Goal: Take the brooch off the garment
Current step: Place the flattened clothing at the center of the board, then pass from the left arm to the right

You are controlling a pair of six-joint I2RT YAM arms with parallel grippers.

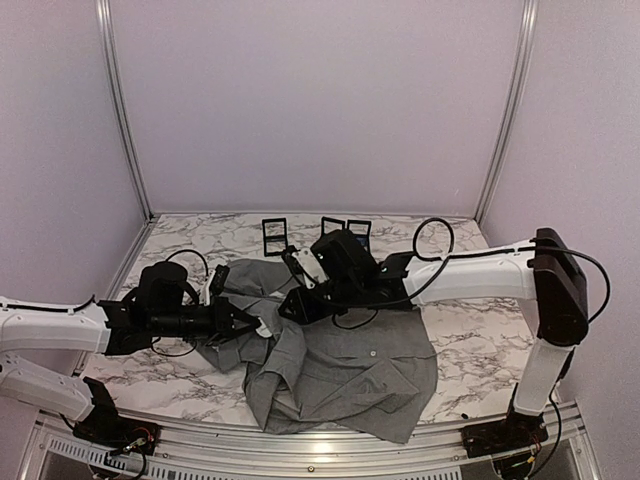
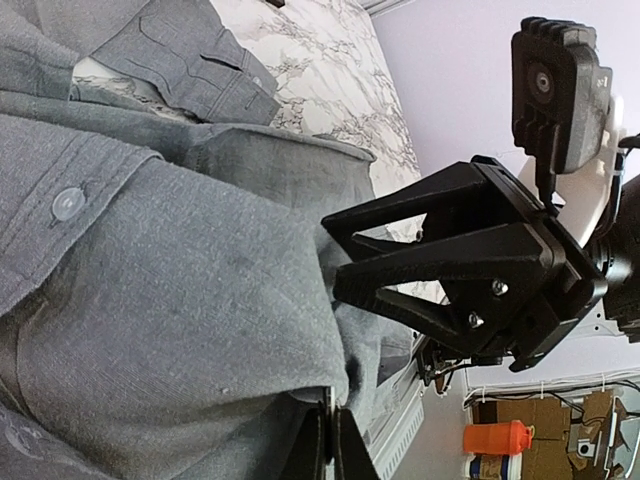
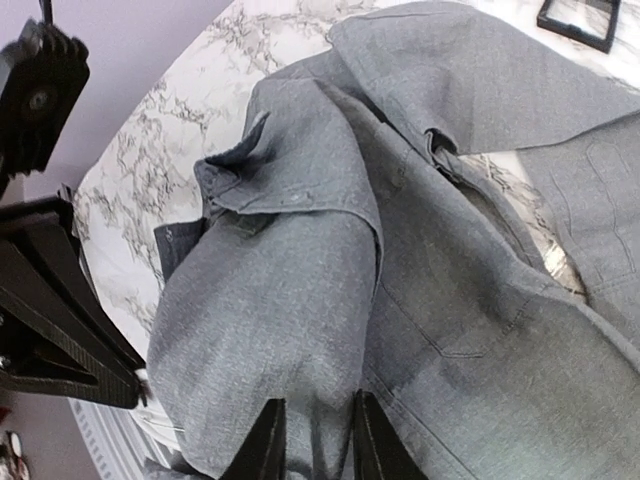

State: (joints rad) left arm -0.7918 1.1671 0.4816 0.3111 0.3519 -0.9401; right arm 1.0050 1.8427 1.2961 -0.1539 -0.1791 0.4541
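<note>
Right gripper point(image 3: 317, 405) has its flat black fingers slightly parted over the garment point(image 1: 350, 370), soft grey woven cloth lying crumpled mid-table on the white veined marble table point(image 1: 470, 340). Toward the table's left, the left gripper point(image 2: 330, 415) is pinched closed on a raised fold.

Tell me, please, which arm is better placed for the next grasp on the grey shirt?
Right, probably: the right gripper stands open over the garment, free to grasp, while the left gripper is shut on a fold of it.
</note>
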